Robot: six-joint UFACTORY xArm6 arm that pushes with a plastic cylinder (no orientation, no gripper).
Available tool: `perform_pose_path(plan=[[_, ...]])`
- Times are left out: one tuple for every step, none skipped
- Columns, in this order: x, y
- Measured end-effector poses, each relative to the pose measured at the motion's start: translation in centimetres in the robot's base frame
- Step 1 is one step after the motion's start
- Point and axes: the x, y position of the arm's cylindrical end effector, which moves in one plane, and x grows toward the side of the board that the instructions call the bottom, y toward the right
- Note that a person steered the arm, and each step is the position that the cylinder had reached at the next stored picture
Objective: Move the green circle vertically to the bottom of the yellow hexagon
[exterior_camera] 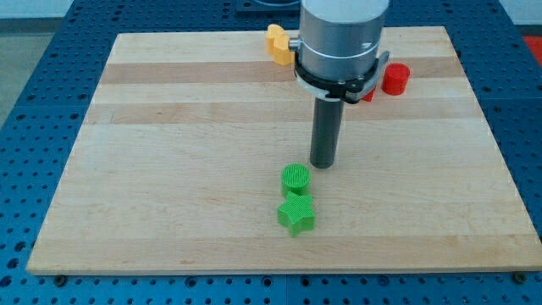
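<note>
The green circle (295, 177) lies on the wooden board (169, 169) a little below its middle. My tip (323, 163) rests on the board just to the view's upper right of the circle, very close to it, with a small gap. A green star-shaped block (295, 216) sits right below the circle, touching or nearly touching it. A yellow block (278, 42) shows at the view's top edge of the board, partly hidden behind the arm; its shape is hard to make out.
A red round block (395, 79) stands at the view's upper right. Another red block (367, 91) peeks out beside the arm's housing, mostly hidden. The board sits on a blue perforated table (34, 102).
</note>
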Motion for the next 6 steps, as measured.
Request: perform_pose_path(plan=[[0.6, -1.1], [2.0, -2.0], [2.6, -2.9], [2.3, -3.5], [1.5, -3.5], [1.2, -3.5]])
